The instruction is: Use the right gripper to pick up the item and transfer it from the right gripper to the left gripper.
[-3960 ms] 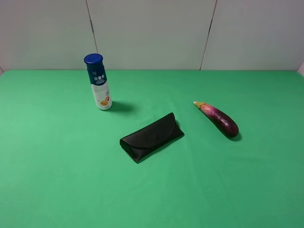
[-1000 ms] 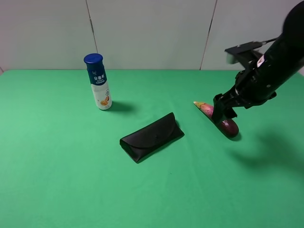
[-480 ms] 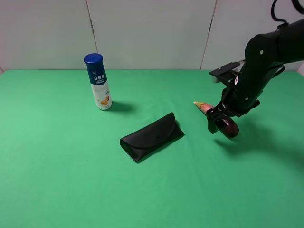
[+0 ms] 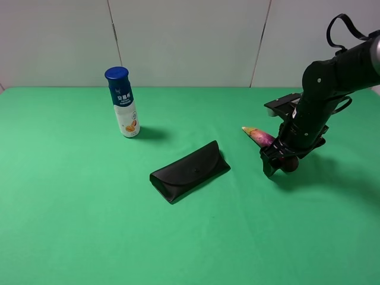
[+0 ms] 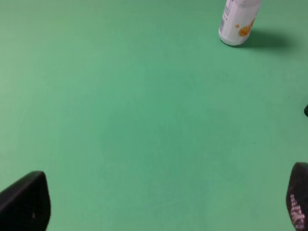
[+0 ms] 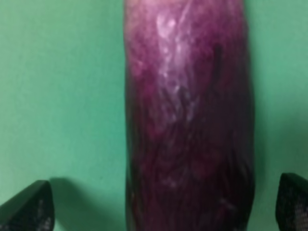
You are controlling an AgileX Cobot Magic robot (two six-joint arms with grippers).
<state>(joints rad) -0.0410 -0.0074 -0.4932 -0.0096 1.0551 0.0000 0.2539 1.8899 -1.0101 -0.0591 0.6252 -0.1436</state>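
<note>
While the right gripper (image 4: 278, 162) straddles the eggplant (image 4: 260, 137) with jaws apart, its middle is hidden.

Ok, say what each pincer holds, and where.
Nothing held. The right pincer stands open astride the eggplant near its thick end; the left pincer is open too.

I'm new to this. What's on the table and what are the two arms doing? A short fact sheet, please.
surface: table, green
eggplant: lying on the table
right fingers: open, one either side of the eggplant
left fingers: open, over bare table, holding nothing
also there: bottle, upright; black case
</note>
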